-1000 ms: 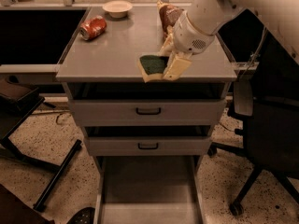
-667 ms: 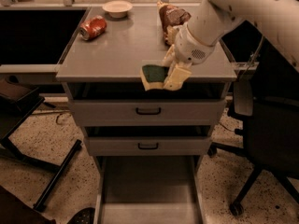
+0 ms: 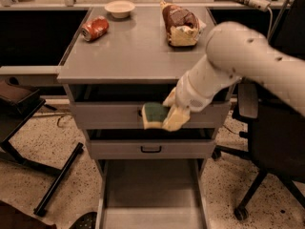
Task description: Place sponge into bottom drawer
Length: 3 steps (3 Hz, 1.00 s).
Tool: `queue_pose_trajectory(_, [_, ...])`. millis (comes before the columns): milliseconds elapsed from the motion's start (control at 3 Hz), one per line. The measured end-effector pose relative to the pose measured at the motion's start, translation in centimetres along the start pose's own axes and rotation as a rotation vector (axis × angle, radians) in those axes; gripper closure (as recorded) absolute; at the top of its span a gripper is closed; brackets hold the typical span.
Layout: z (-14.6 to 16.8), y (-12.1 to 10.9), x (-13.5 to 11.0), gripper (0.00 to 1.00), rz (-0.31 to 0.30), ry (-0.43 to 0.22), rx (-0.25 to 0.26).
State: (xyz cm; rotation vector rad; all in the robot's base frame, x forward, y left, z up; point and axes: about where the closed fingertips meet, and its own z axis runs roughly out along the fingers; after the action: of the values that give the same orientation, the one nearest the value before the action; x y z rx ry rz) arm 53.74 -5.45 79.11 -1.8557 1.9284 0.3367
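Note:
The sponge (image 3: 153, 114), dark green on top with pale yellow foam below, is held in my gripper (image 3: 169, 116). The gripper is shut on its right end, in front of the top drawer's face and off the cabinet top. My white arm (image 3: 248, 61) reaches in from the right. The bottom drawer (image 3: 150, 194) is pulled out below, a wide flat grey tray with low side walls, directly under the sponge.
On the cabinet top (image 3: 133, 46) lie a red can (image 3: 95, 28) on its side, a small white bowl (image 3: 119, 8) and a brown-and-cream bag (image 3: 180, 24). The middle drawer with a black handle (image 3: 151, 149) is shut. An office chair (image 3: 267, 142) stands at the right, a black stand leg (image 3: 57, 180) at the left.
My gripper has carried the sponge off the cabinet top's front edge, forward and down, to in front of the top drawer.

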Motion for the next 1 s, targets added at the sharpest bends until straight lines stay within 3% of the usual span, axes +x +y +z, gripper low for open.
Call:
queue_pose_trajectory(333, [6.39, 4.44, 1.59, 1.0, 0.003, -0.015, -0.105])
queue_pose_trajectory(667, [6.4, 4.44, 1.59, 1.0, 0.002, -0.015, -0.105])
queue_pose_trajectory(1000, [7.38, 5.2, 1.76, 1.0, -0.011, -0.001, -0.069])
